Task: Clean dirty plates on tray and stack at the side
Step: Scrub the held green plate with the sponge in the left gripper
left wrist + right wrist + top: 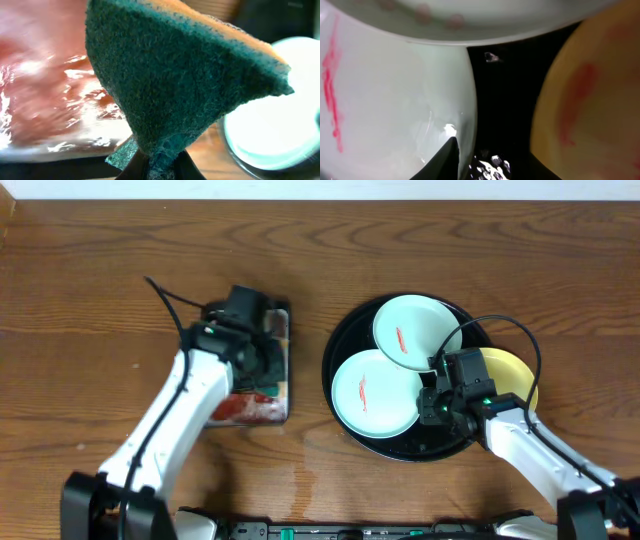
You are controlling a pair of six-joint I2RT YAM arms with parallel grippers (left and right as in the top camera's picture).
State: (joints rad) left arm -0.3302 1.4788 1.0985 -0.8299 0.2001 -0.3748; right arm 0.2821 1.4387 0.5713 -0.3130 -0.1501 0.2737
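The sponge [170,85] is being gripped tight by the left gripper [156,162] over the small tray [288,370]. The plates [415,330] are lying at 3 o'clock from it, well apart. The right gripper [432,400], nearer, is being closed, still empty, over the tray [352,330], the nearest plate [375,392] lying just at its 9 o'clock. 3 plates are being carried on the tray, 2 pale blue and 1 yellow [512,370], all red-streaked; 1 sponge and 2 trays are being counted, nothing yet being stacked aside.

Left arm stretched forward, left gripper [262,370] pinching a teal sponge [175,90] (fingers mostly hidden beneath it), right arm angled inward, right gripper [433,402] low, jaws apart.
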